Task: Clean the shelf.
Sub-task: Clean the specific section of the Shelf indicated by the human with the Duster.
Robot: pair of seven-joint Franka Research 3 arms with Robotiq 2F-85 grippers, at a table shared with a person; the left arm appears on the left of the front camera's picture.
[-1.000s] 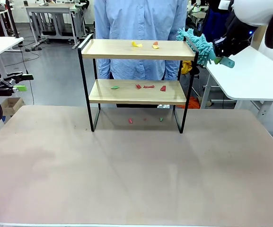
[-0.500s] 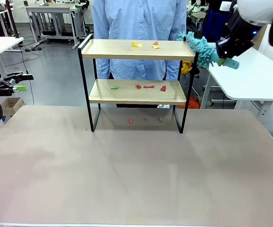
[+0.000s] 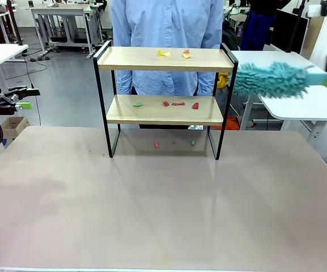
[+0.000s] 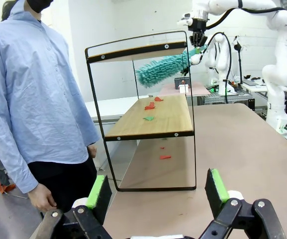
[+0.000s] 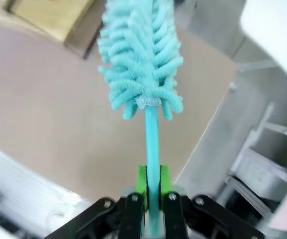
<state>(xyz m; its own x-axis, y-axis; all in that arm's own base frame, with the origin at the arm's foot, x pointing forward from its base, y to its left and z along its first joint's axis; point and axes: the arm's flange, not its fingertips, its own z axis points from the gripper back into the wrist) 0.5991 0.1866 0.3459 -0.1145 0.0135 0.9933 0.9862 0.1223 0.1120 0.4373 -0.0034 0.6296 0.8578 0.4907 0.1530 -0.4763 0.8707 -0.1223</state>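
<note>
Nearest to me is the bare desk [image 3: 163,209]. My left pincer [image 4: 157,190] hangs off its left side with the jaws wide apart and nothing in them, well apart from the shelf [image 3: 163,59], so I leave it parked.

The shelf stands upright at the far middle of the desk. A red and a green scrap [image 3: 156,145] lie on the desk under it. Green and red scraps [image 3: 178,103] lie on the lower board [image 3: 152,116], and a yellow scrap [image 3: 163,53] and an orange one on the top board [image 3: 135,59].

My right pincer [image 5: 152,185] is clamped on the thin handle of the turquoise duster [image 3: 271,79]. The duster lies about level. Its tip is just beside the right side frame [image 3: 234,85], at a height between the two boards. I cannot tell if it touches the frame.

I judge the step in hand is bringing the duster in for a sweep. For the top board I should first lift the head above the raised end bar, then lower it lightly and draw it slowly across. A hard push could slide the light shelf or tip it. The scraps should go toward my side, not toward the person [image 3: 169,22] standing close behind. The grip on the handle is narrow, so I would keep the pressure gentle.
</note>
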